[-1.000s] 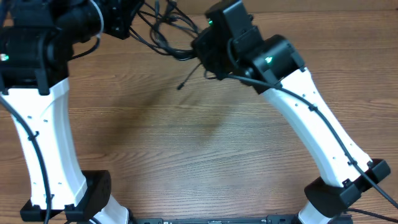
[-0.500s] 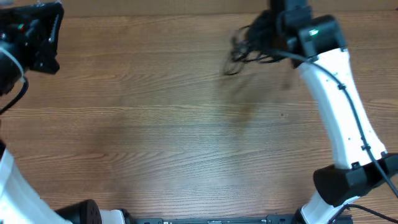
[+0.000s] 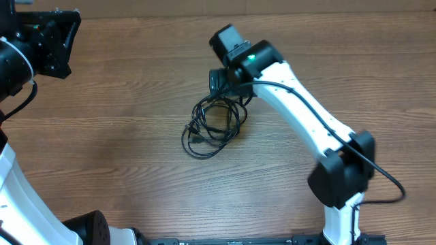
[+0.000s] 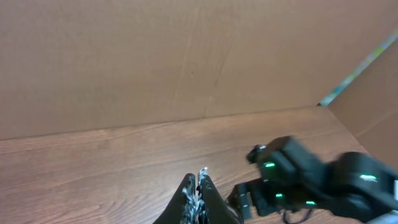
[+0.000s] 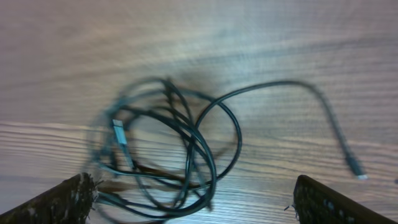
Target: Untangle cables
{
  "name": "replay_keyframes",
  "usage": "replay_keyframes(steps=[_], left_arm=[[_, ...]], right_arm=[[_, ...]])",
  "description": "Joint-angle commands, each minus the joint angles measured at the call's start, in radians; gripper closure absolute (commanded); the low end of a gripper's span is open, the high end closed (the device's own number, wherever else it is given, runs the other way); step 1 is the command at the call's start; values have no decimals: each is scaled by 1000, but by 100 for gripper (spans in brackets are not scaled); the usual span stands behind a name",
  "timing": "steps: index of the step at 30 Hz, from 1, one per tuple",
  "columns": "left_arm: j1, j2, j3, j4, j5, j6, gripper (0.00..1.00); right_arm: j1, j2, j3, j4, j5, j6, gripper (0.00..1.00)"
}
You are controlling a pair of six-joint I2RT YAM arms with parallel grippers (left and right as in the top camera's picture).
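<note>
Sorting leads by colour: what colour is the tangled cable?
Black cable, clearest in the right wrist view.

I see a wood-grain worktop (image 3: 122, 170) with a single loose tangle of black cables (image 3: 216, 126) lying on it near the middle, one free end trailing out.

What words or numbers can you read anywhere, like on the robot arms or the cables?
None: no words, numbers or signs can be read in any view.
The cables carry no label that shows.
The right arm shows only a green light, no writing.
The table and the cardboard wall are plain.
</note>
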Motion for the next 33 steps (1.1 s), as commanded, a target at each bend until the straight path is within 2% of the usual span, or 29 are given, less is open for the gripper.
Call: replay_keyframes(steps=[1, 8, 10, 11, 12, 13, 15, 17, 21, 22, 25, 28, 29, 33], left_arm=[[-2, -13, 5, -13, 17, 47, 96], [-2, -13, 5, -17, 17, 47, 96], [-2, -13, 5, -18, 17, 47, 96], [-2, -13, 5, -19, 17, 47, 96], [-2, -13, 5, -23, 17, 48, 96], [-2, -13, 5, -26, 16, 51, 96], [-2, -13, 5, -31, 12, 55, 96], [-2, -13, 5, -31, 10, 55, 96], [-2, -13, 5, -44, 10, 57, 96], [-2, -13, 5, -51, 10, 64, 96], [-2, -13, 5, -61, 10, 81, 96], [-2, -13, 5, -60, 10, 81, 96], [-2, -13, 5, -60, 8, 81, 96], [-2, -13, 5, -61, 7, 81, 96]], right_arm=[[-6, 18, -34, 10, 36, -26, 0], [-6, 18, -184, -3, 39, -69, 4], [-6, 18, -210, -24, 24, -75, 14], [-6, 18, -221, -29, 10, -90, 17], [2, 18, -234, -30, -27, -145, 32], [10, 18, -243, -28, -51, -188, 35], [29, 18, -249, -21, -67, -241, 35], [58, 18, -249, 12, -66, -368, 35], [72, 18, -259, 109, -67, -532, 35], [72, 18, -261, 122, -67, -546, 35], [66, 18, -263, 134, -67, -553, 46], [63, 18, -263, 130, -67, -553, 50], [63, 18, -264, 129, -68, -552, 54], [63, 18, -321, 178, -71, -553, 54]])
